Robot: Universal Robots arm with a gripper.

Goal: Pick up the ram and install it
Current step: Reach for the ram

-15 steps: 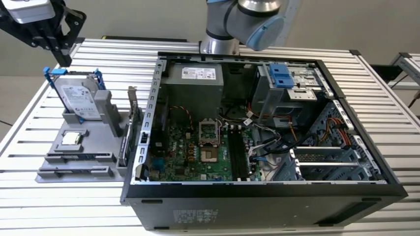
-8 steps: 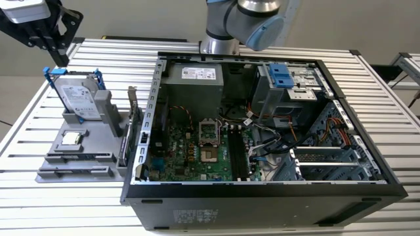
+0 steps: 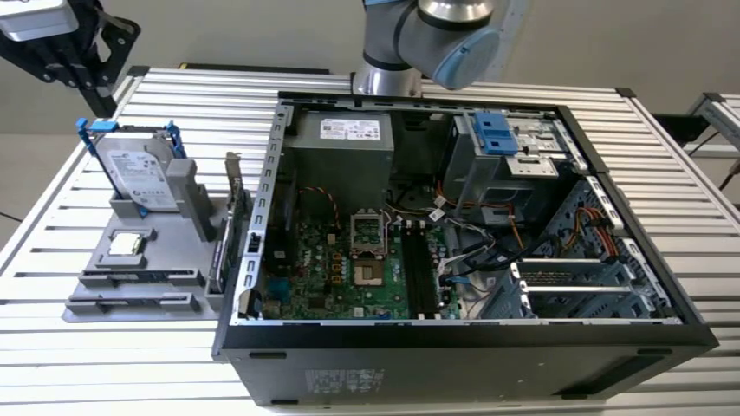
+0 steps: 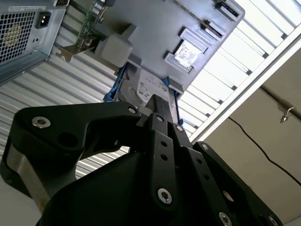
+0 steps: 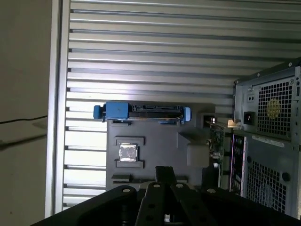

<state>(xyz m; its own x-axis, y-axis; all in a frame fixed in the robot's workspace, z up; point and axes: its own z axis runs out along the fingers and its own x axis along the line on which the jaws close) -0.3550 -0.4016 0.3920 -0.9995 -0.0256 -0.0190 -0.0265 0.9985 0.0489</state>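
Note:
The ram (image 3: 139, 277) lies flat as a thin dark strip in a slot near the front of the grey holder tray (image 3: 99, 303), at the exterior view's left. My gripper (image 3: 79, 80) hangs high above the table's far left corner, behind the tray and well clear of the ram. Its black fingers (image 4: 160, 106) meet at the tips with nothing between them. In the first wrist view the gripper (image 5: 164, 170) points down at the tray (image 5: 155, 141). The motherboard's black memory slots (image 3: 418, 273) run crosswise inside the open computer case (image 3: 463, 334).
On the tray a silver hard drive with blue rails (image 3: 137, 173) stands upright, and a square silver processor chip (image 3: 125, 245) lies flat. An expansion card (image 3: 231, 225) stands between tray and case. Cables (image 3: 486, 251) cross the case interior. The slatted table (image 3: 93, 373) surrounds everything.

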